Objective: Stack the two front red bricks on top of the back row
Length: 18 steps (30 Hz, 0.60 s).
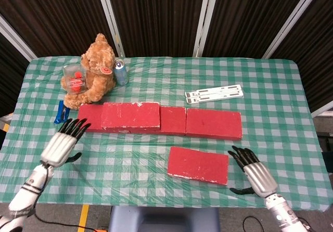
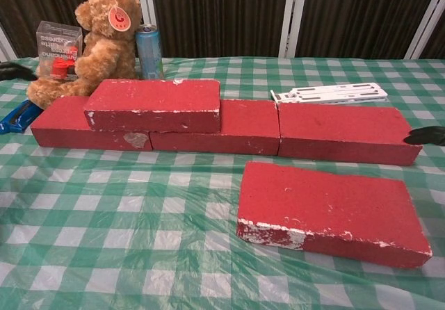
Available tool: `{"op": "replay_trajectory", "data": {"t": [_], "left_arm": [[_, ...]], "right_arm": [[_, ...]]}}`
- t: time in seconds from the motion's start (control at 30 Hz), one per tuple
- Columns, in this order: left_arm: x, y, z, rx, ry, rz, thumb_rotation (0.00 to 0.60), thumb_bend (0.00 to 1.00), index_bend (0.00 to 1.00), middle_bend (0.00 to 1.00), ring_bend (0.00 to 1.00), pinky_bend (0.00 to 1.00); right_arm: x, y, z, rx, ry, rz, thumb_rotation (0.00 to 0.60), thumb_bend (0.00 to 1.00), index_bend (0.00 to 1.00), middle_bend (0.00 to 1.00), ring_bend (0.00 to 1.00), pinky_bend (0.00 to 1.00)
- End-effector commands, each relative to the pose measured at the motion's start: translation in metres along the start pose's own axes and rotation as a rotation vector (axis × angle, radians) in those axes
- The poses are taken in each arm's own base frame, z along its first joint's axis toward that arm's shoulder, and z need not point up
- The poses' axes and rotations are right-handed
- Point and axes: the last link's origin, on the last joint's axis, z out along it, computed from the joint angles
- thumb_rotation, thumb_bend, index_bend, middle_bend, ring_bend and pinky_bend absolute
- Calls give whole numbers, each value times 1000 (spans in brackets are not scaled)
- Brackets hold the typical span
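A back row of red bricks (image 1: pixel 213 123) (image 2: pixel 341 133) runs across the table's middle. One red brick (image 1: pixel 131 115) (image 2: pixel 156 105) lies stacked on the row's left end. Another red brick (image 1: pixel 198 165) (image 2: pixel 330 210) lies flat in front, right of centre. My left hand (image 1: pixel 63 144) hovers open near the front left, apart from the stacked brick; only its fingertips (image 2: pixel 15 67) show in the chest view. My right hand (image 1: pixel 255 174) is open just right of the front brick, not touching it, its fingertips (image 2: pixel 425 135) at the chest view's right edge.
A teddy bear (image 1: pixel 95 71) (image 2: pixel 97 39), a clear box (image 1: pixel 74 76) (image 2: pixel 58 49) and a blue can (image 1: pixel 120 72) (image 2: pixel 148 51) stand at the back left. A blue packet (image 1: pixel 61 112) lies by the row's left end. A white strip (image 1: pixel 214 93) (image 2: pixel 329 93) lies behind the row.
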Motion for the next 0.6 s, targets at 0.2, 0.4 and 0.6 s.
{"op": "replay_trajectory", "data": {"t": [0.2,0.4,0.6], "left_arm": [[-42,-22,-79,72,19,-75,600,257,0,0,0,57],[-45,-31,-85,101,24,-97,600,256,0,0,0,57],[-40,-35,-87,105,39,-115,600,256,0,0,0,56]], "right_arm": [[-18,-52,47,34,-66,43,548,86,0,0,0,0],[-29,-67,70,-5,-88,19,549,86,0,0,0,0],[-41,-66,86,-65,-146,-10,549,86,0,0,0,0]]}}
